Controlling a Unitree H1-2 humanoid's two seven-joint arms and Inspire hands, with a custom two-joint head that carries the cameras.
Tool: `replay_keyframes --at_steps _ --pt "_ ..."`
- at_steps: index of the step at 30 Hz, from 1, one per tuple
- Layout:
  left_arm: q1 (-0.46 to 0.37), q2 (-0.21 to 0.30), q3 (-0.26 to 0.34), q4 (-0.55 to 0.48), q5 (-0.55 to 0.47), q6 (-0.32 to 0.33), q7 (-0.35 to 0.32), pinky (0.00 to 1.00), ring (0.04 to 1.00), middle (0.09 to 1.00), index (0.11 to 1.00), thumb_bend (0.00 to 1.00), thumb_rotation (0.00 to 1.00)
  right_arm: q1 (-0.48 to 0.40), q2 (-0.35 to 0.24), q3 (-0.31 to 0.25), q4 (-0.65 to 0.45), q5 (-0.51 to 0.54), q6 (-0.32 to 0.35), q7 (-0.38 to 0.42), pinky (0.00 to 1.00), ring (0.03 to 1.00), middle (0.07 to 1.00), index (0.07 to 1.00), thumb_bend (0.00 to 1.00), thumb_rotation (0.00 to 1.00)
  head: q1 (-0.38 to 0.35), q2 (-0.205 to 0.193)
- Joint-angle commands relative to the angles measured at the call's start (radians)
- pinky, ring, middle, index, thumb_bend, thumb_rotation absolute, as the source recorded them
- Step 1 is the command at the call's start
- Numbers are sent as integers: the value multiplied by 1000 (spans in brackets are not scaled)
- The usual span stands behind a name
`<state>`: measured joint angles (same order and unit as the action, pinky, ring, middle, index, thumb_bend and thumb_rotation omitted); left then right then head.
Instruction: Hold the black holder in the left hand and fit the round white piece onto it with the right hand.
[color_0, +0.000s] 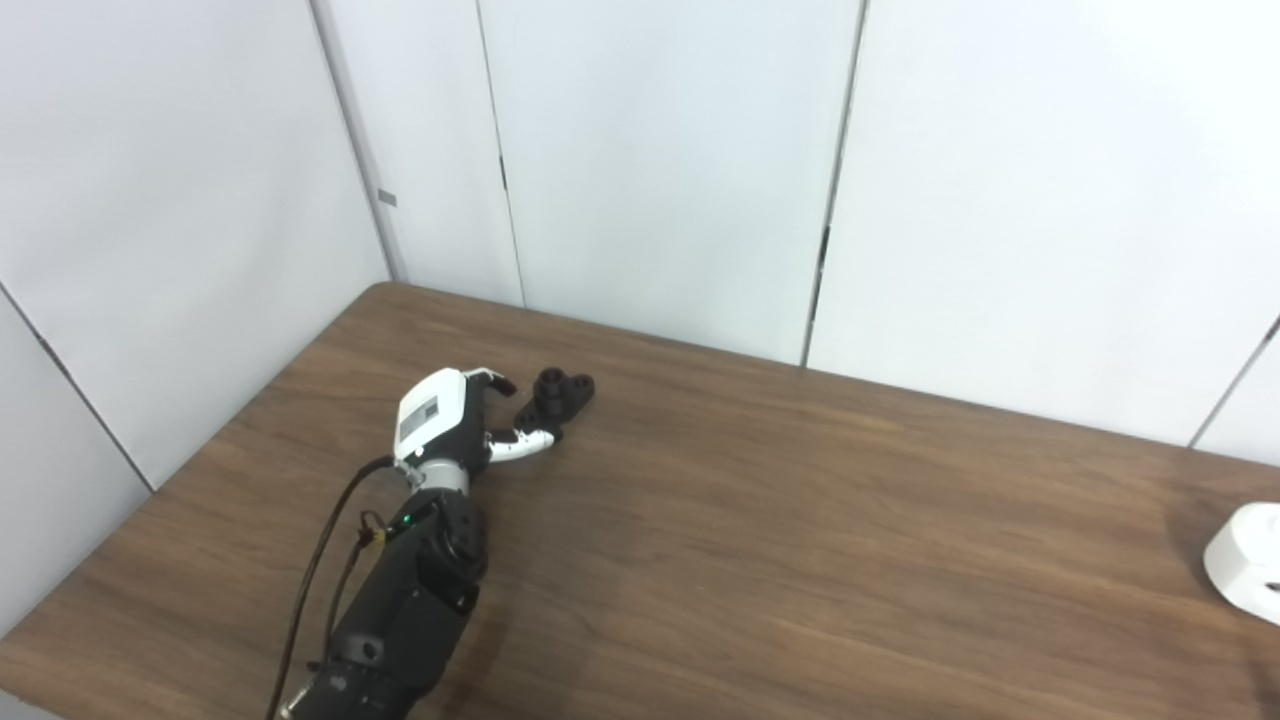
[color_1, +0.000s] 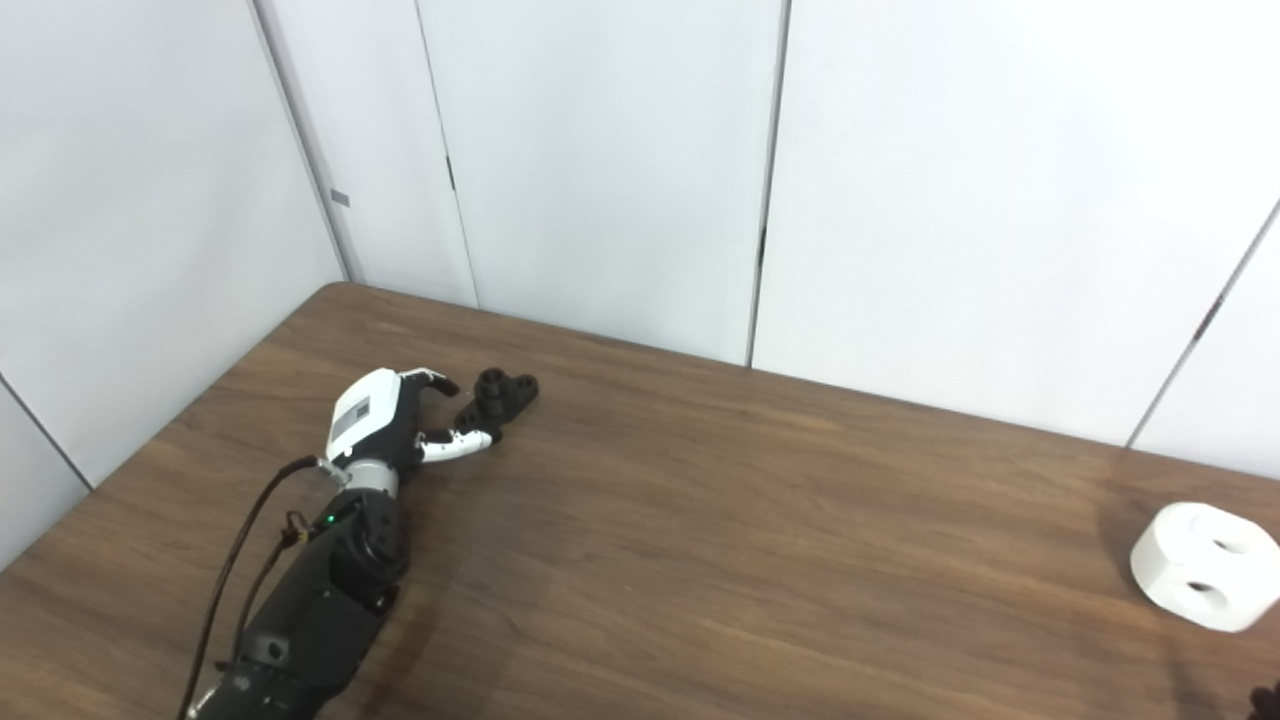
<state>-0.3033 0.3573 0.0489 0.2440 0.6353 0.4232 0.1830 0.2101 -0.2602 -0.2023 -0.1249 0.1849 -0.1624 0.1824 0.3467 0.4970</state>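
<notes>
The black holder (color_0: 558, 395) lies on the brown table (color_0: 760, 520) at the left rear. My left hand (color_0: 455, 420) reaches up to it from the lower left. The hand is open, its fingers spread above and below the near end of the holder, thumb tip touching or nearly touching it. The round white piece (color_1: 1205, 566), with two holes in its top, sits at the far right of the table. Only a dark tip of my right hand (color_1: 1268, 698) shows at the bottom right corner of the right eye view.
White wall panels (color_0: 660, 170) stand close behind the table's rear and left edges. A black cable (color_0: 320, 570) hangs along my left forearm.
</notes>
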Motion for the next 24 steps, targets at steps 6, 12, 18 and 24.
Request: replay_keyframes --at_steps 6,12,18,24 --pt "-53 43 2 26 0 2 35 939 917 862 697 876 336 21 20 11 6 14 -5 -3 1000 1000 982 1000 640 1000 -1 5" --pt "-66 47 -3 60 -3 -3 46 931 916 863 700 876 335 22 23 11 3 15 -9 -3 1000 1000 980 1000 639 1000 -4 8" --pt "-73 50 -14 76 -4 15 50 929 913 861 694 870 339 25 23 13 3 15 -15 0 1000 1000 978 999 616 1000 -8 10" --pt "-78 55 -22 89 -9 9 51 912 905 851 663 868 336 26 24 13 1 10 -12 -4 1000 1000 976 993 627 1000 -15 15"
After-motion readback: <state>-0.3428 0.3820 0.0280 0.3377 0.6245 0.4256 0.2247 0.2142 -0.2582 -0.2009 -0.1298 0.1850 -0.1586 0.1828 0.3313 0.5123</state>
